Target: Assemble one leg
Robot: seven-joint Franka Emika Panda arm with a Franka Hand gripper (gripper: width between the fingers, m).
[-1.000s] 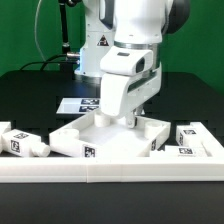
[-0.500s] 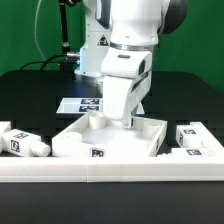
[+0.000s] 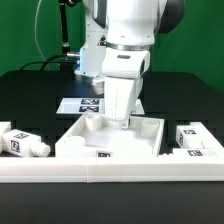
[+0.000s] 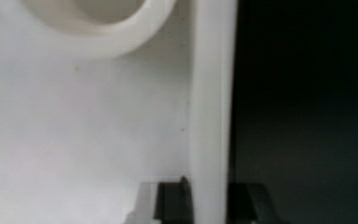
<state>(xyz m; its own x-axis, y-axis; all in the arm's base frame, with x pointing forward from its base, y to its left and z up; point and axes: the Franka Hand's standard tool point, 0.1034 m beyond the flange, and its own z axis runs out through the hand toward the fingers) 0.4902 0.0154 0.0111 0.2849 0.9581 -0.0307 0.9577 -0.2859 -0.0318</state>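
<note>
gripper: the gripper (image 3: 124,121) was down inside the white tray piece (image 3: 70,141), jaws drawn in narrow on its raised rim wall (image 4: 211,100). in the wrist view i saw dark fingers (image 4: 169,200) close on either side of that wall, so i judged it clamped on the tray, not on a leg.
why held so: my guess was that i had the tray by its rim to turn or slide it, bringing a corner socket (image 4: 91,18) where a leg could reach it.
leg: the leg (image 3: 22,143) lay on its side on the table (image 3: 30,90), at the exterior view's left, just beside the tray and untouched. a similar tagged post (image 3: 190,137) lay at the exterior view's right.
marker board: the marker board (image 3: 72,105) lay flat behind the tray, apart from it.
hidden: the near finger covered the far one in the exterior view. the wrist view was blurred and cropped, and only part of the socket showed. i couldn't tell how many posts lay at the left edge.
</note>
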